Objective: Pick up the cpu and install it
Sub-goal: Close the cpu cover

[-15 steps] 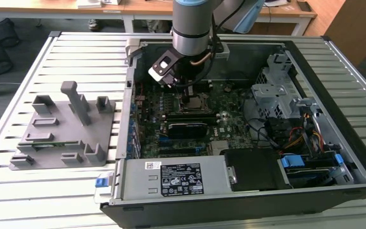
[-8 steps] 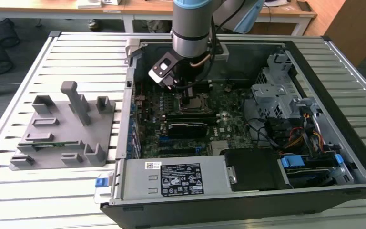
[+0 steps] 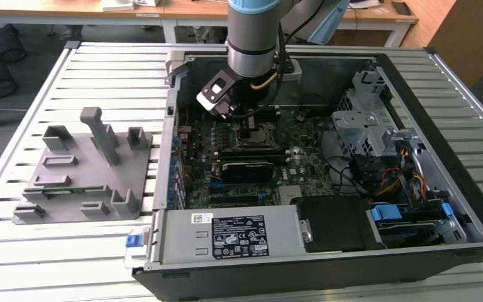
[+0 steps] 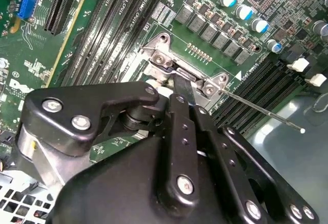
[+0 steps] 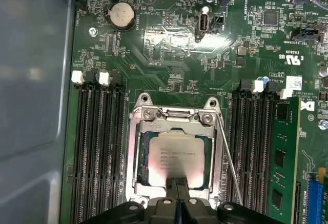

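At the tip of the black metal tool (image 5: 177, 182) the two narrow fingers (image 5: 172, 188) are pressed together, only a seam between them, clamping nothing I can make out. Directly under those tips lies the cpu (image 5: 173, 155), a small flat square chip with a silvery-grey metal top. It rests flat inside the square black-and-metal socket frame (image 5: 134, 147), the tips over the middle of its nearest edge. Whether they touch it I cannot tell. Off one corner of the frame, just beside the tool, a thin steel lever rod (image 4: 262, 112) slants away, free of the board. Long black memory slots (image 5: 97, 152) flank the frame on both sides of the tool, with a long green memory stick (image 5: 284, 157) beyond one bank. All this sits on the green motherboard (image 5: 169, 55) of an open black computer case (image 3: 309, 283), into which the grey robot arm (image 3: 254, 31) reaches from above. The case lies on a slatted metal worktop (image 3: 99, 69); well apart from the tool, toward the exterior view's left, stands a grey plastic fixture block (image 3: 65, 189).

I judge the pick-up done and the seating in hand: the chip is in its socket, but the free rod suggests nothing is latched. Any further move calls for a light, square touch, since pressure on one edge could tilt the chip.
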{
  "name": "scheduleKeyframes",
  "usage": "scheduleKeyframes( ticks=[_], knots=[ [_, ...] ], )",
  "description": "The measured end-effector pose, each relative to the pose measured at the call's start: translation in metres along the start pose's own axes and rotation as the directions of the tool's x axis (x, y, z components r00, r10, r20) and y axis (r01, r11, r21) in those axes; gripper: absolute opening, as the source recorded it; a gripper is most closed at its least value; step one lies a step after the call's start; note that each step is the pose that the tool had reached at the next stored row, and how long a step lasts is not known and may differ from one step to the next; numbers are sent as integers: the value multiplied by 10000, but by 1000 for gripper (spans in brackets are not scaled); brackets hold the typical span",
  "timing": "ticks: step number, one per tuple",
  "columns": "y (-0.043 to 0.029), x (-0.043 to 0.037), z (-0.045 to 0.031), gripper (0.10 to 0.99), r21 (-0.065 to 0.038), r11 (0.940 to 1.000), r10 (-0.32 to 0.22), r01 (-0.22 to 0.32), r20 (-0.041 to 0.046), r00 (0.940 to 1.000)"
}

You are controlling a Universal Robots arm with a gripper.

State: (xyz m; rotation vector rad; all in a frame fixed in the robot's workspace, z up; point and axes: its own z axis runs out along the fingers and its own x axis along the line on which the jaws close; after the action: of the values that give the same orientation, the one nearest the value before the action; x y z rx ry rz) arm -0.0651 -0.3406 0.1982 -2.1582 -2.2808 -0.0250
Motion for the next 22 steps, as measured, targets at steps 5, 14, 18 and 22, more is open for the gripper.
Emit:
scheduleKeyframes(
  ticks=[5, 14, 18, 22],
  knots=[
    [20, 20, 6, 106, -6, 10000, -1, 1, -7, 10000],
    [22, 25, -189, 106, -5, 10000, 0, 0, -7, 10000],
    [23, 21, -194, 106, -8, 10000, -2, 2, -11, 10000],
    [77, 17, -191, 106, -7, 10000, 0, 0, -10, 10000]
  ],
)
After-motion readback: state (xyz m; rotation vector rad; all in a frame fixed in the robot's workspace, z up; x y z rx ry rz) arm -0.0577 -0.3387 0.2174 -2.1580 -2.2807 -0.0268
